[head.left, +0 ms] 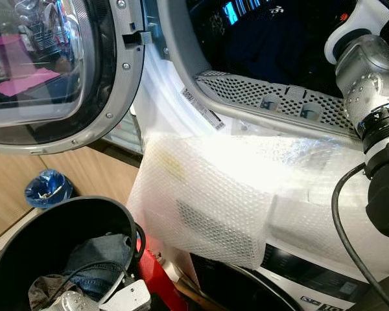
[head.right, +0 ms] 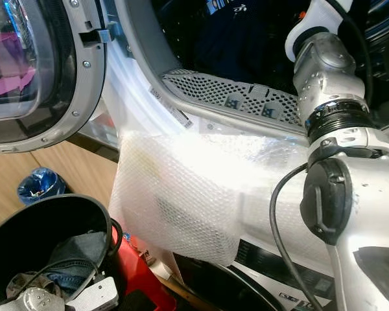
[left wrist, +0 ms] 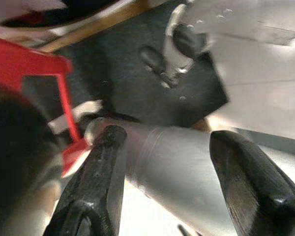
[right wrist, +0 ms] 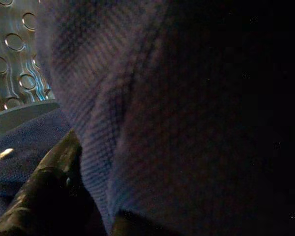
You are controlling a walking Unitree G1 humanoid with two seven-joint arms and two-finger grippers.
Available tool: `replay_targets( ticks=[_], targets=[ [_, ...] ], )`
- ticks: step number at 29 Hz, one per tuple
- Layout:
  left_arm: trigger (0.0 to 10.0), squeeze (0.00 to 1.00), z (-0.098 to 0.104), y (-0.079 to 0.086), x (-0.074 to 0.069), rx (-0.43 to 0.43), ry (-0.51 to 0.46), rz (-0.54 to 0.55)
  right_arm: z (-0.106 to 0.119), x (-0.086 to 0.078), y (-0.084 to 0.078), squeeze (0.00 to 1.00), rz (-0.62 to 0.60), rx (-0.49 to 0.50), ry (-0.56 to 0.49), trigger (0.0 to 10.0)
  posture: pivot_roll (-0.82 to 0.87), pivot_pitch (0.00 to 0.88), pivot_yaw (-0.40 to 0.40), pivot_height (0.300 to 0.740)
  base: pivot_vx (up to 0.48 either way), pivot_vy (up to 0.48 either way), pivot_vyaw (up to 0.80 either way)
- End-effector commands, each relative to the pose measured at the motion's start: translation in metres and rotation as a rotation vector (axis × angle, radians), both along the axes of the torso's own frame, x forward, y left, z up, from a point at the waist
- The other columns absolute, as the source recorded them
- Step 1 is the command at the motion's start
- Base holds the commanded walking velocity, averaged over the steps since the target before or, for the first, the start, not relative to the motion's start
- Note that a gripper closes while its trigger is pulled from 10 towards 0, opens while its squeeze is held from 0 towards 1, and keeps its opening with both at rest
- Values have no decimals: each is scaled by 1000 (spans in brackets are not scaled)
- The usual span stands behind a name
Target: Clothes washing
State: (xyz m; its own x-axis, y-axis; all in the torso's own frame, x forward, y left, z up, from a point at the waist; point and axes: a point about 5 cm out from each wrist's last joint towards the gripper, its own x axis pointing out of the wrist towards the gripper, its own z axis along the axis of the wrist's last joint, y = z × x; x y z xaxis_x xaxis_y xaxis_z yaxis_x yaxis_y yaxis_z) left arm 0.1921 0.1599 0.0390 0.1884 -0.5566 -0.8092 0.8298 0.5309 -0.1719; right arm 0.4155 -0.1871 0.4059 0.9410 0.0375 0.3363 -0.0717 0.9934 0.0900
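Note:
The washing machine's round door (head.left: 52, 71) stands open at the left. My right arm (head.left: 369, 78) reaches into the drum, where a dark blue garment (head.left: 266, 45) lies. In the right wrist view this dark blue knit fabric (right wrist: 162, 123) hangs very close to the camera, beside the drum's perforated wall (right wrist: 10, 54). A black laundry basket (head.left: 19, 259) stands at the lower left with jeans (head.left: 100, 256) inside. My left arm (head.left: 126, 295) hangs over the basket. The left gripper (left wrist: 174, 147) is open, its two black fingers either side of a silver cylinder (left wrist: 177, 172).
Bubble wrap (head.left: 207, 194) drapes over the machine's front below the drum opening. A perforated grey lint panel (head.left: 272, 97) lines the opening's lower rim. A blue bag (head.left: 47, 188) lies on the wooden floor at the left. A red frame (head.left: 159, 275) stands between basket and machine.

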Motion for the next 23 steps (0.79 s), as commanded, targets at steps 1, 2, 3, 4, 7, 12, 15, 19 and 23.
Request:
replay_targets(
  ticks=[1, 2, 3, 4, 7, 12, 15, 19, 23],
  targets=[
    [10000, 0, 1, 6, 8, 36, -54, 37, -3, 1, 2, 1000, 9, 6, 11, 10000, 2, 74, 63, 740, 0, 0, 0],
    [10000, 0, 1, 7, 16, 45, -92, 91, -4, 1, 3, 1000, 12, 6, 11, 10000, 3, 78, 62, 740, 0, 0, 0],
    [10000, 0, 1, 8, 21, 55, -120, 132, -4, 1, 3, 1000, 16, 8, 11, 10000, 3, 78, 62, 740, 0, 0, 0],
    [10000, 0, 2, 8, 26, 45, -138, 170, -5, 2, 3, 1000, 16, 8, 13, 10000, 3, 78, 62, 740, 0, 0, 0],
    [10000, 0, 5, 7, 34, 16, -169, 234, -7, 2, 3, 1000, 15, 8, 18, 10000, 2, 81, 62, 740, 0, 0, 0],
    [10000, 0, 7, 6, 41, 12, -237, 293, -9, 2, 3, 1000, 7, 22, 20, 10000, 2, 83, 60, 740, 0, 0, 0],
    [10000, 0, 6, 4, 42, 10, -246, 308, -8, 3, 5, 1000, 13, 26, 19, 10000, 10, 86, 57, 740, 0, 0, 0],
    [10000, 0, 6, -4, 42, -35, -250, 318, -9, 3, 7, 1000, 15, 24, 23, 10000, 11, 86, 54, 740, 0, 0, 0],
    [10000, 0, 5, -11, 36, -51, -267, 235, -7, 2, 6, 1000, -10, 47, 10, 10000, 11, 85, 50, 740, 0, 0, 0]
  ],
)
